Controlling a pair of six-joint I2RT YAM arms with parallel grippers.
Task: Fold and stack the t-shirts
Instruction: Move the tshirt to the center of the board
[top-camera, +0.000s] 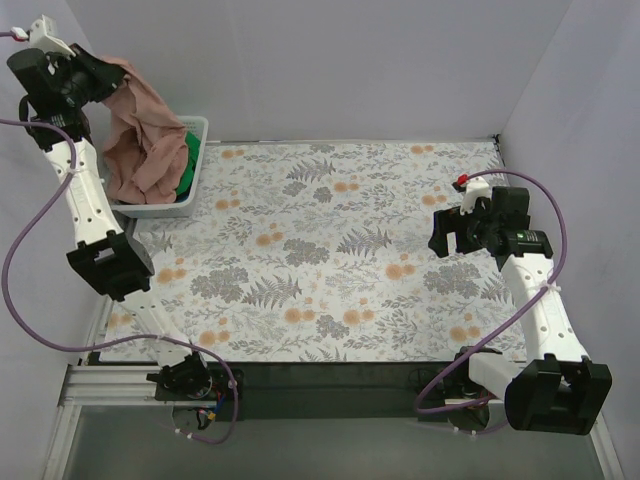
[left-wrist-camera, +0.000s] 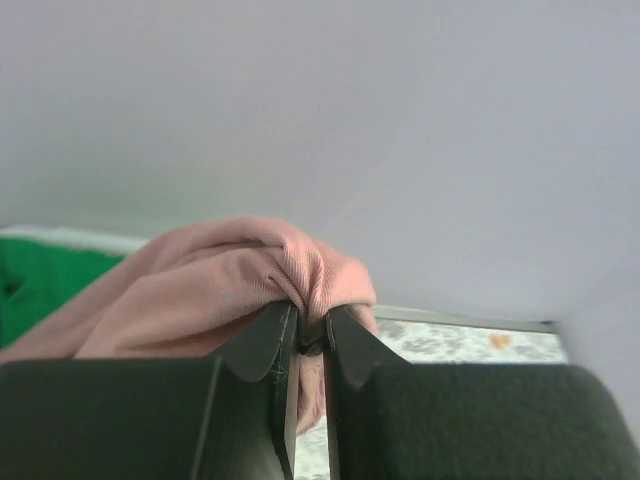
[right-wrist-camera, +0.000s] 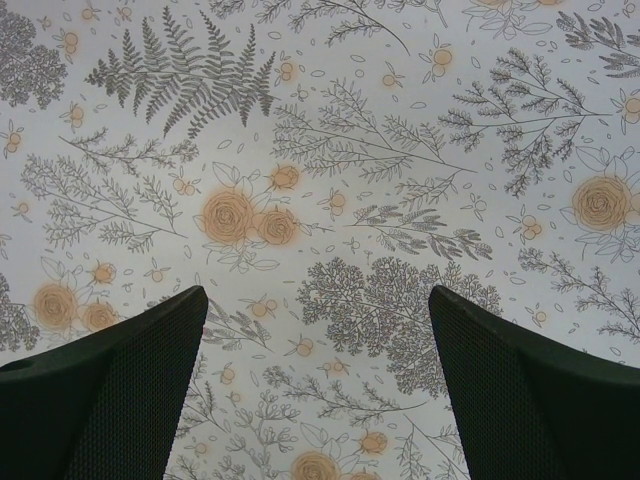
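White walls box in the floral-covered surface (top-camera: 330, 250), with the basket (top-camera: 196, 128) at its far left corner as my landmark. Above the basket's left end, the left end effector (top-camera: 110, 72) is clamped on a bunch of the pink t-shirt (top-camera: 140, 140). The shirt hangs from that grip with its length running down into the basket, where its lower part is heaped. The green t-shirt (top-camera: 190, 165) sits in the basket's right end, partly under the pink one.

As I judge it, the next move depends on the open surface lying to the basket's right, so the pink shirt has to travel up and rightward. The left arm is by far the nearer.

Well to the right of the basket, the right end effector (top-camera: 460, 232) hovers with its fingers spread wide and holds nothing.

The left wrist view confirms the pinch (cloth squeezed between the jaws), while the top view shows more of the basket. The right wrist view shows only floral print.
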